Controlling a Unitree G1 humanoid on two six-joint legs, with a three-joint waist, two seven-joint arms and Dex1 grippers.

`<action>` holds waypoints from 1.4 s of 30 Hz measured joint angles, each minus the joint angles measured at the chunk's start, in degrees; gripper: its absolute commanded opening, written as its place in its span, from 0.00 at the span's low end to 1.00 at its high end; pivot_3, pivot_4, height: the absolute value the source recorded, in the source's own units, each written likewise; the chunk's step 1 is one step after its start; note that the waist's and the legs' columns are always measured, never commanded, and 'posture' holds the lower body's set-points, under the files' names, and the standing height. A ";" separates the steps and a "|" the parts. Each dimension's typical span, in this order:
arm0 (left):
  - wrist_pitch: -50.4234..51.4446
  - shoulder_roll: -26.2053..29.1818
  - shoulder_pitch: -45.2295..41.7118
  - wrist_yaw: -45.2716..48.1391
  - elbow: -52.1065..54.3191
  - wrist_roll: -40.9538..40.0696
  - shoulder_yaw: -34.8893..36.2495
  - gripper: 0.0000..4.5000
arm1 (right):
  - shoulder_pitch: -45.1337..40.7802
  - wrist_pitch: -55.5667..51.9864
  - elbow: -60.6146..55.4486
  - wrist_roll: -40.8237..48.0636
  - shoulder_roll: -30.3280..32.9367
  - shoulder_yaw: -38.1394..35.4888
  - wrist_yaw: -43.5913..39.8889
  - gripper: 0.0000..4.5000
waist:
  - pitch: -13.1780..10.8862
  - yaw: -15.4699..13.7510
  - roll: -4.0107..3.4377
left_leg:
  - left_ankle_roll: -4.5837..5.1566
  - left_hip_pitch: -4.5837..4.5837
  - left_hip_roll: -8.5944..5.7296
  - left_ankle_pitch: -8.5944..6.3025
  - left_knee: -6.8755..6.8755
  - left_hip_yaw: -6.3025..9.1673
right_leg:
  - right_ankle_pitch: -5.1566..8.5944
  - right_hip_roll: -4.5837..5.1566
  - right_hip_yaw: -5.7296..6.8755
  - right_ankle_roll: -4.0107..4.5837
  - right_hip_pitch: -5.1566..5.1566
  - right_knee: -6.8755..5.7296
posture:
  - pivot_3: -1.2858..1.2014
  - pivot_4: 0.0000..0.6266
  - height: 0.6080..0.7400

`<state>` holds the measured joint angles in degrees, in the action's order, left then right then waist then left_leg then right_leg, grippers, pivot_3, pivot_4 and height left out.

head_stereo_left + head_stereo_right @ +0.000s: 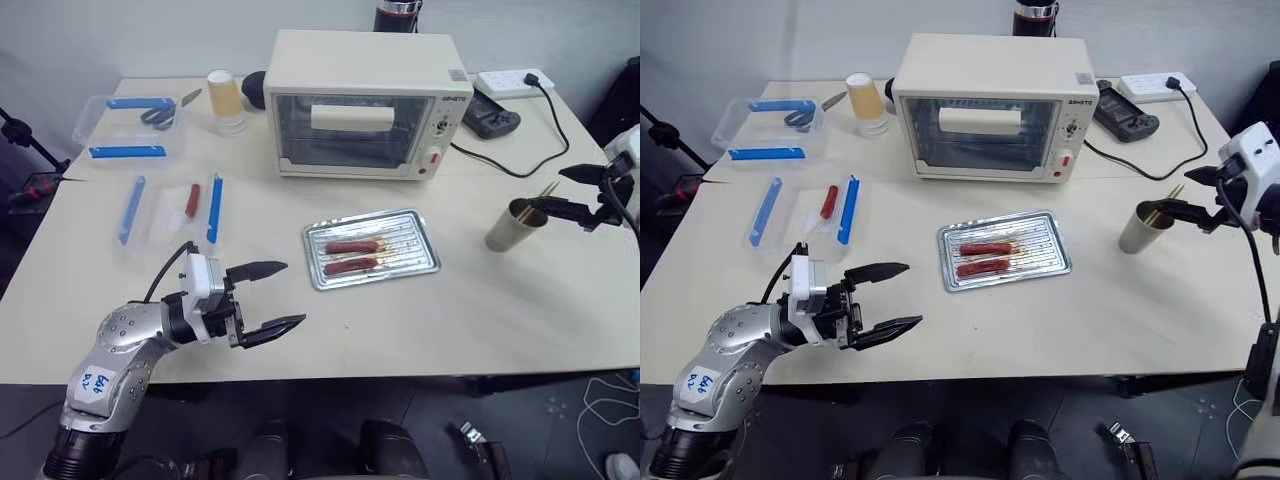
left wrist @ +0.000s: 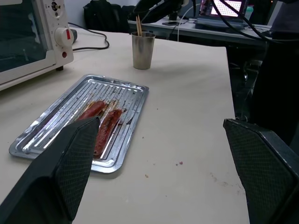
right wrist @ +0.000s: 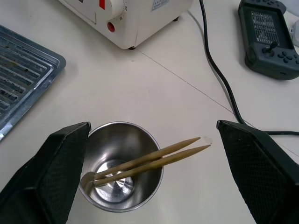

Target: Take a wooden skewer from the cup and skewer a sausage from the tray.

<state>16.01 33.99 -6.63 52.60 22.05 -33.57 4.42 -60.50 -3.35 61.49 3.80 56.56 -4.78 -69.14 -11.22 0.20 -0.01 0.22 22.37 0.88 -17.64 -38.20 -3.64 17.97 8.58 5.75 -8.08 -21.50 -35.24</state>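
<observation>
Right end effector (image 3: 149,172) spread wide, empty, poised just above the cup (image 3: 122,165), one finger to either side of its rim. Inside the cup, two wooden skewers (image 3: 154,159), leaning together against the rim, tips poking out. Cup upright on the table (image 1: 520,300), well right of the tray (image 1: 372,248). In the tray, two sausages (image 1: 352,256) lying side by side along the ridged base. Left end effector (image 1: 272,298) likewise wide open and empty, hovering over the table's near edge, left of the tray. Behind the tray, one toaster oven (image 1: 366,103).
</observation>
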 measured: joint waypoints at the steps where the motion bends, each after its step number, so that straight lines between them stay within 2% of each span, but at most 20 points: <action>1: 0.00 0.00 0.00 0.01 -0.02 0.03 0.00 0.99 | 0.00 -0.33 -0.43 -0.33 -0.23 0.06 0.54 1.00 | 0.00 0.00 0.00 | 0.00 0.00 0.00 0.00 0.00 0.00 | 0.00 0.00 0.00 0.00 -0.01 0.00 | 0.52 0.24 1.00; 8: 0.00 -0.01 0.01 -0.01 -0.04 0.05 0.00 0.99 | -0.01 -2.36 -1.20 -1.84 -1.16 1.33 2.21 1.00 | 0.00 -0.11 0.00 | 0.00 0.01 -0.01 0.00 -0.02 0.00 | 0.00 0.01 0.00 0.00 0.00 0.00 | 0.52 0.24 1.00; 25: 0.00 -0.01 0.07 -0.53 -0.04 0.13 0.00 0.99 | 0.93 -8.18 -6.69 -1.68 0.35 1.92 -3.81 1.00 | 0.00 -0.09 0.00 | 0.00 0.01 -0.01 0.00 -0.01 0.00 | 0.00 0.01 0.00 0.00 0.00 -0.01 | 0.52 0.24 1.00; 33: -0.02 -0.01 0.07 -0.50 -0.10 0.18 0.00 0.99 | 6.13 -13.42 -13.80 0.95 1.79 1.61 -7.55 1.00 | 0.00 -0.08 0.00 | 0.00 0.00 0.00 0.00 -0.02 0.00 | 0.00 0.00 0.00 0.00 -0.01 -0.04 | 0.52 0.24 1.00; 42: -0.20 -0.08 0.08 -0.52 -0.27 0.25 -0.02 0.99 | 14.57 -15.24 -23.86 6.64 4.05 -2.65 -10.28 1.00 | 0.00 -0.22 0.00 | 0.00 0.00 -0.01 0.00 -0.03 0.01 | 0.00 0.01 0.00 0.00 0.00 -0.04 | 0.52 0.24 1.00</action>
<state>15.81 33.91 -6.55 52.09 21.78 -33.33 4.40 -45.93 -18.59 37.63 10.44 60.61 -7.43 -79.42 -11.22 -0.02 -0.01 0.22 22.37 0.87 -17.65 -38.23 -3.63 17.97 8.58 5.75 -8.08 -21.50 -35.29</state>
